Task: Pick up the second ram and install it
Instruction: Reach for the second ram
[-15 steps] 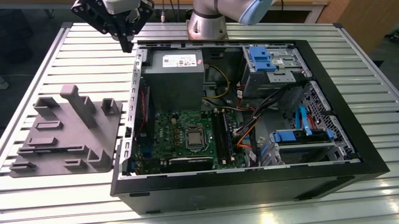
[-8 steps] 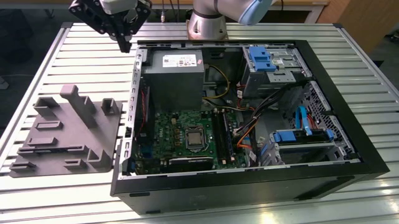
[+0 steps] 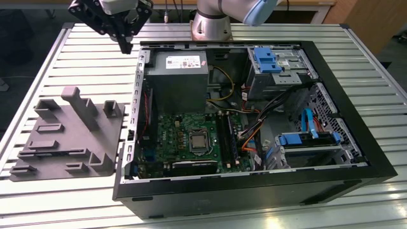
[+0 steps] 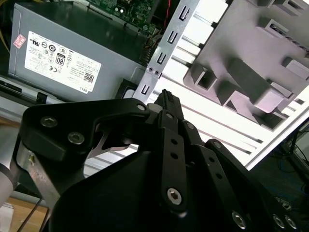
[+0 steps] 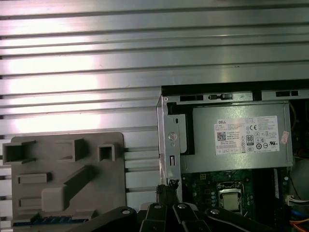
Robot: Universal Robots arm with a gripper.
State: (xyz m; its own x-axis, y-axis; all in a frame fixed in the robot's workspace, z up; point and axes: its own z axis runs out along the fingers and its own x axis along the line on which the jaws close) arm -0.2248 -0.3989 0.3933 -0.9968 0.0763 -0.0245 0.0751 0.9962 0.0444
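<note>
Fingers (image 3: 127, 44) together on nothing, upper left of the exterior view above the table (image 3: 51, 62), ram (image 5: 53, 220) seemingly the blue strip in the grey tray (image 5: 63, 169), lower left of the first wrist view, beside the open computer (image 3: 362, 143)

1. My hand (image 3: 127, 47) hangs over bare tabletop (image 3: 83, 52) just outside the computer case (image 3: 254, 191).
2. Inside the case, the power supply (image 3: 177, 76) fills the corner nearest me.
3. Past it, the motherboard (image 3: 181, 131) lies open from above; cables (image 3: 254, 126) crowd its far edge.
4. Beside the case, a fixture (image 3: 70, 138) with upright posts leaves a narrow strip of bare tabletop.
</note>
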